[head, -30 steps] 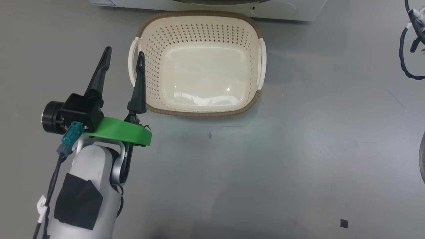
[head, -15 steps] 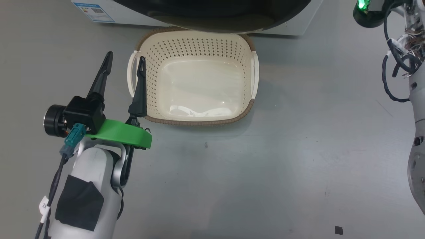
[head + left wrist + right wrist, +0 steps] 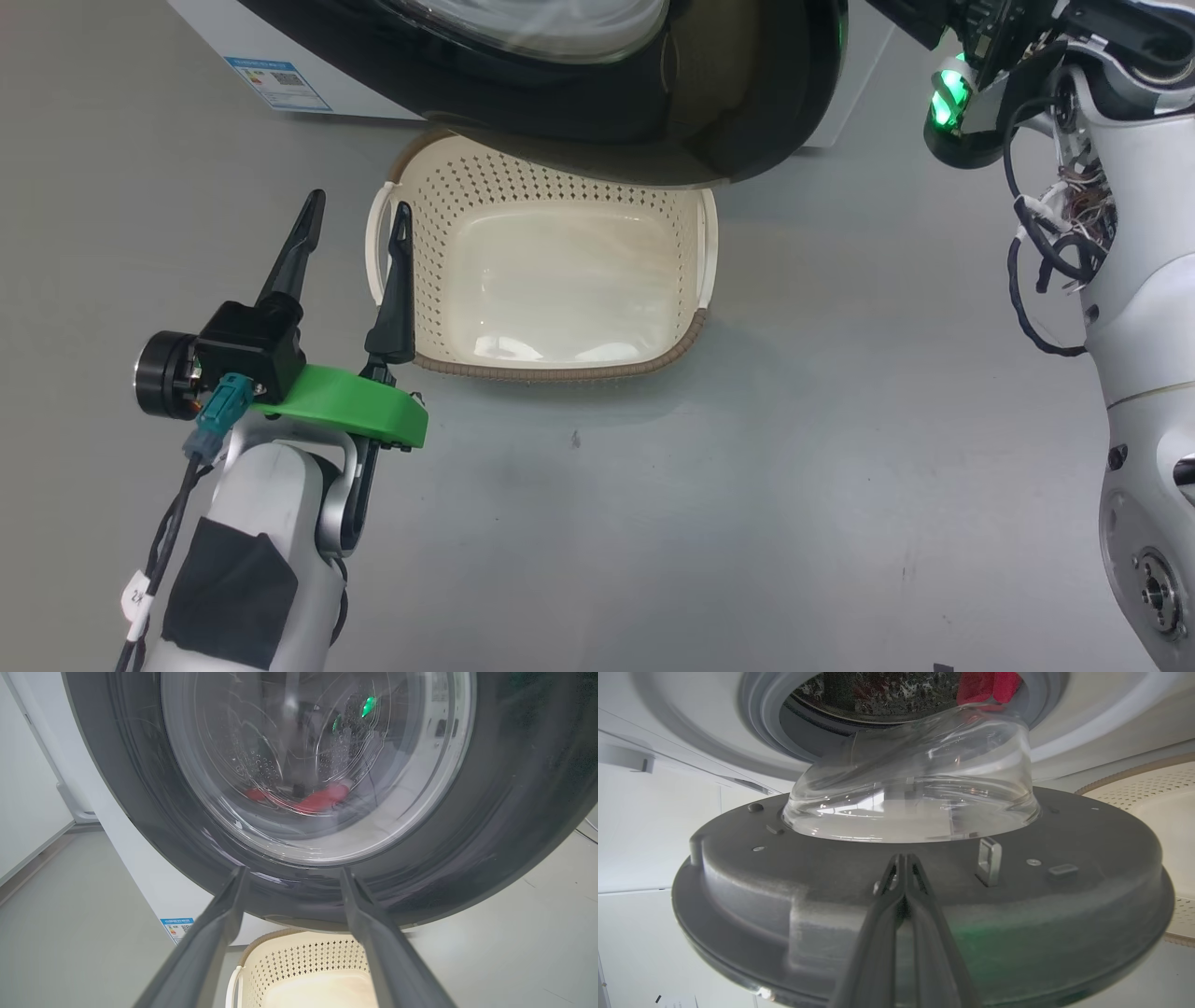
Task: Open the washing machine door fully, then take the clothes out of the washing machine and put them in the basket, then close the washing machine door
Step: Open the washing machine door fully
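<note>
The washing machine (image 3: 207,26) stands on the grey floor (image 3: 794,467), a blue sticker (image 3: 277,84) low on its white front. Its door (image 3: 653,131) is swung partway out. From the right wrist view the glass bowl (image 3: 915,793) has come clear of the grey rubber ring (image 3: 756,723), and the door's dull grey inner face is turned toward the camera. Red clothes (image 3: 987,686) lie inside the steel drum. In the left wrist view they also show as a red smear through the glass, low in the drum.

The basket (image 3: 560,371) sits on the floor right in front of the machine. The door's black rim overhangs its far end, and its pale bottom is bare.

The left gripper (image 3: 360,201) hangs just beside the basket's left handle (image 3: 375,243), one finger over the basket's edge and the other over the floor. Its jaws are spread wide with nothing between them.

The right gripper (image 3: 903,858) is up at the door. Its jaws are pressed together, and the tips sit at the edge of the inner face, just beside a small metal latch hook (image 3: 989,861). I cannot tell whether they touch it.
</note>
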You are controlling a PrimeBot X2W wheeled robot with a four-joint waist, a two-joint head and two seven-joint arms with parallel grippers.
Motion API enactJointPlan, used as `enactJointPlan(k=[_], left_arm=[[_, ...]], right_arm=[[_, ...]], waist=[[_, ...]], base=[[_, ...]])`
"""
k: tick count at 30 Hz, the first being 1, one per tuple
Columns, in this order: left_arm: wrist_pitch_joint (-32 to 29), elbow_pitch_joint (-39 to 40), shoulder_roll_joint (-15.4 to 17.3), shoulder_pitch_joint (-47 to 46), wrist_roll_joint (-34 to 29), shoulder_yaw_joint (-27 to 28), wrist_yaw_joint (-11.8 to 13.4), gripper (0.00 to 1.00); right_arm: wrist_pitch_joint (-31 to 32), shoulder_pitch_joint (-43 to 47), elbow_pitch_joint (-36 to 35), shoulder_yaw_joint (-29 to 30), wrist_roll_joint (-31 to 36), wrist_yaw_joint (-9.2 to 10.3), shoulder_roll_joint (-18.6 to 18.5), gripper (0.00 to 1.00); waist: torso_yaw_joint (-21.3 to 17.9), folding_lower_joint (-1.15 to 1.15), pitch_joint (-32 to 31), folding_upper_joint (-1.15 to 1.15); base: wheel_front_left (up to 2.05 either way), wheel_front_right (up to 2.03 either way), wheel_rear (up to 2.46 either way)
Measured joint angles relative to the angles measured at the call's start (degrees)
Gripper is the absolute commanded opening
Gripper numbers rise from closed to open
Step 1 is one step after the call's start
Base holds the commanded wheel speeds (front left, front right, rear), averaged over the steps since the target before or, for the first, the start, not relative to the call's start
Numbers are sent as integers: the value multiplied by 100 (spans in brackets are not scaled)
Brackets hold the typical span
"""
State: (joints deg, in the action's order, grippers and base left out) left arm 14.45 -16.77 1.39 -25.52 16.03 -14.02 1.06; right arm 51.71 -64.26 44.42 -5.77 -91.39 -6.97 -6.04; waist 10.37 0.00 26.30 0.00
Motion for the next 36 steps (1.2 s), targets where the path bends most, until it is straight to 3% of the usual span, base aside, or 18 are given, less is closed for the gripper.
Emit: enactJointPlan(k=[17, 36], left_arm=[[0, -257, 2, 354, 0, 62, 16, 100], [0, -536, 3, 642, 1, 2, 23, 100]], right_arm=[[401, 943, -632, -392, -163, -1, 141, 0], [679, 1884, -1077, -1261, -557, -1, 179, 0]], waist=[[106, 0, -608, 0], [448, 0, -1227, 0]], base=[[0, 0, 0], [0, 0, 0]])
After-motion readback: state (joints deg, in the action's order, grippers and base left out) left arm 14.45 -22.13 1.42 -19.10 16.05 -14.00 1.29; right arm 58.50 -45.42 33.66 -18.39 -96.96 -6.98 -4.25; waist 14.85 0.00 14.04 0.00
